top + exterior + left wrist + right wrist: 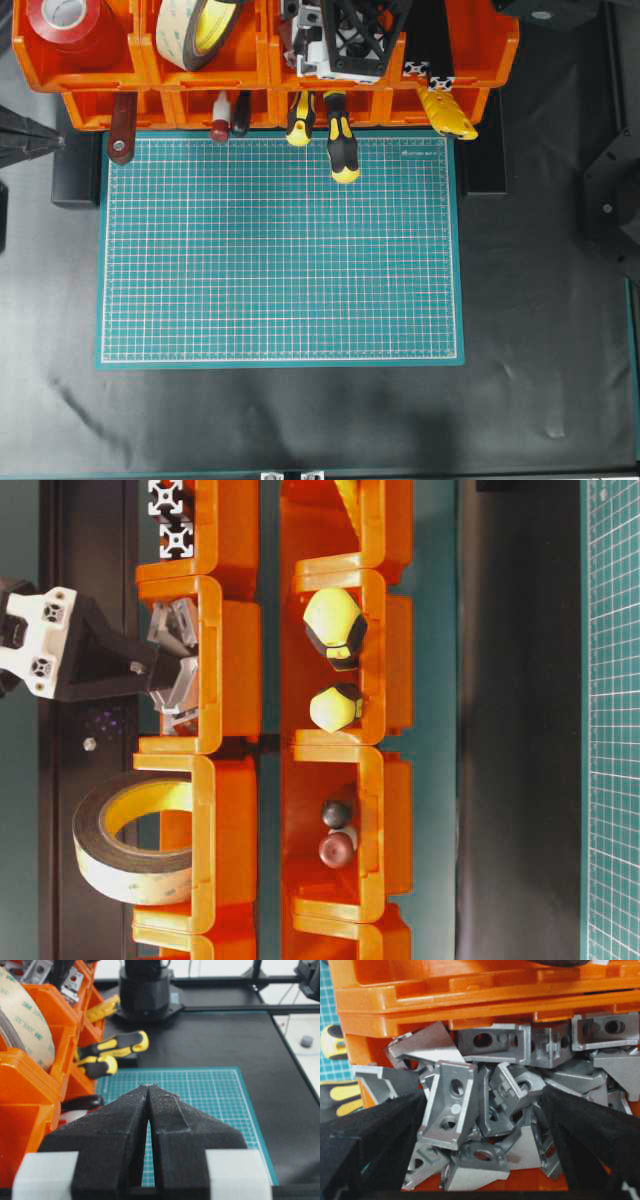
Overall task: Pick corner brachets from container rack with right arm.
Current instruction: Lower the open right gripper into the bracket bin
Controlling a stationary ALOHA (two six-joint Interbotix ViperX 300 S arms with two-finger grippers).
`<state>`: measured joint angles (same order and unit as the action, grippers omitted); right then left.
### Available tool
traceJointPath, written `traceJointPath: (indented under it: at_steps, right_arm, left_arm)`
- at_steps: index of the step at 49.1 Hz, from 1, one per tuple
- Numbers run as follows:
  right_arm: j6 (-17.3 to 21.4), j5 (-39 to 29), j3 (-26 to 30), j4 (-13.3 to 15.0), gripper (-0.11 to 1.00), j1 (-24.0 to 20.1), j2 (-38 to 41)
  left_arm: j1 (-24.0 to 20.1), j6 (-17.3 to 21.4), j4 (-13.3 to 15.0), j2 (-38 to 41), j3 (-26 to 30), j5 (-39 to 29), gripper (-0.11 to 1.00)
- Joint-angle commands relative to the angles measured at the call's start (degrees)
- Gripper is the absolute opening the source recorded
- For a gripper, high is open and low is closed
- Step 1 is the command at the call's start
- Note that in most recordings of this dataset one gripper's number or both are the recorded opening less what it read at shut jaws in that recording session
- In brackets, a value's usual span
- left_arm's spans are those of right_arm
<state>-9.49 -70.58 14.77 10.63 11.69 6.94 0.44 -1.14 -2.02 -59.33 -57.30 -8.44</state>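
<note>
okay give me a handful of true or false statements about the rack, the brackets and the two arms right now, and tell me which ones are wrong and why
1. The right gripper has its jaws spread wide on either side of the corner brackets. True.
2. The left gripper is reaching into the container rack. False: it hangs to the left of the green cutting mat, jaws shut, beside the rack.
3. A bracket is already lifted clear of the bin. False: the brackets all lie heaped in the orange bin.
4. Two yellow-and-black screwdriver handles stick out of the lower row. True.
5. The roll of tape lies on the mat. False: it sits in an upper bin.
</note>
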Motion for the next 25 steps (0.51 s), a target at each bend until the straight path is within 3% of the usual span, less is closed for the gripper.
traceJointPath:
  at_steps: [1,12,25]
  right_arm:
    - [0.4,1.3,0.1,-0.1,0.82,0.6,-0.4]
    - [0.4,1.3,0.3,-0.1,0.7,0.0,-0.4]
    - [0.4,0.6,1.3,0.1,0.7,-1.1,-1.1]
  left_arm:
    - [0.0,-0.2,-0.2,0.3,1.8,0.2,0.01]
    - [-0.1,-0.2,-0.2,0.3,1.8,0.2,0.0]
    - [-0.1,-0.2,-0.2,0.3,1.8,0.2,0.01]
